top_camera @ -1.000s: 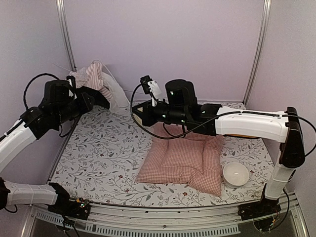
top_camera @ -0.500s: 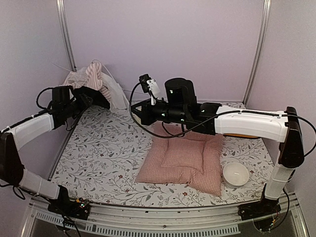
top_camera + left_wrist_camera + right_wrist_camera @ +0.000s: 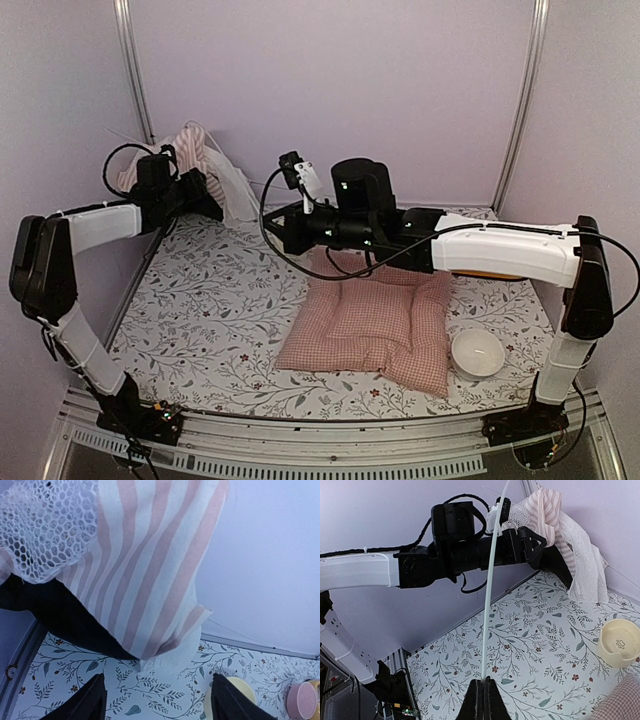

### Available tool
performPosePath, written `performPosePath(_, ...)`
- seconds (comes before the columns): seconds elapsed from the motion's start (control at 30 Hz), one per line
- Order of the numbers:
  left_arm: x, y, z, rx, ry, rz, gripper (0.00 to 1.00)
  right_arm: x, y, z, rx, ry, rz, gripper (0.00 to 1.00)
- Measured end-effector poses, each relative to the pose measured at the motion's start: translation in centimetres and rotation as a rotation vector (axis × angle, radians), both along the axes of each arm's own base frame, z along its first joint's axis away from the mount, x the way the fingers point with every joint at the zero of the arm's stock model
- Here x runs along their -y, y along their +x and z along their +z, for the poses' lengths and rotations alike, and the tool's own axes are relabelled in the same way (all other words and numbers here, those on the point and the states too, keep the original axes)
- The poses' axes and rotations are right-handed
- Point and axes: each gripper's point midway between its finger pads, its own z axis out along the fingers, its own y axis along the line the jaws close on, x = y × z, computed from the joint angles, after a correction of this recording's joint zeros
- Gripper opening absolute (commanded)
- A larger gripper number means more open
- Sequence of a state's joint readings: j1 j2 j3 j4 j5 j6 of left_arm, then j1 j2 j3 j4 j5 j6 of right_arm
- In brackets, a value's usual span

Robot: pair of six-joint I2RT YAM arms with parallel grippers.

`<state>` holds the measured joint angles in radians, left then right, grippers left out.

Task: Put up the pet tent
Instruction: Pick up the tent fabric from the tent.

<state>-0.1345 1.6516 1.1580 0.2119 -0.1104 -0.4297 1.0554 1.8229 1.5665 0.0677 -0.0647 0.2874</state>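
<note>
A floral table (image 3: 200, 300) sits within lilac walls (image 3: 330, 80). The left gripper (image 3: 157, 690) (jaws spread) hovers beneath the pet tent (image 3: 150, 555). The right gripper (image 3: 483, 682) pinches its white pole (image 3: 489, 590).

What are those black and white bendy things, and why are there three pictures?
They are two robot arms, and each one ends in a two-finger gripper. One picture looks down from above. The other two come from little cameras on the arms' wrists. On the flowery table lie a checked cushion and a white bowl. The striped tent is slumped in the far left corner. The right gripper is shut on a thin white pole that reaches up toward the tent. The left gripper is open right by the tent and holds nothing.
</note>
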Motion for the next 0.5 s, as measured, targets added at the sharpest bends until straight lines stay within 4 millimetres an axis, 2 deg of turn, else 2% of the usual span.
performPosePath(0.13,0.1,2.2,-0.1,0.004,0.078,0.033,0.77,0.0,0.0,0.3,0.003,0.005,0.002,0.0)
performPosePath(0.37,-1.3,5.3,0.9,0.007,0.169,0.128,0.78,-0.1,-0.2,0.6,0.003,0.01,0.011,0.0)
performPosePath(0.43,-1.5,6.0,1.1,0.003,0.19,0.14,0.75,-0.2,-0.2,0.6,0.003,0.011,0.017,0.0)
performPosePath(0.5,-1.7,6.6,1.1,0.001,0.209,0.15,0.66,-0.2,-0.3,0.6,0.001,0.009,0.019,0.0)
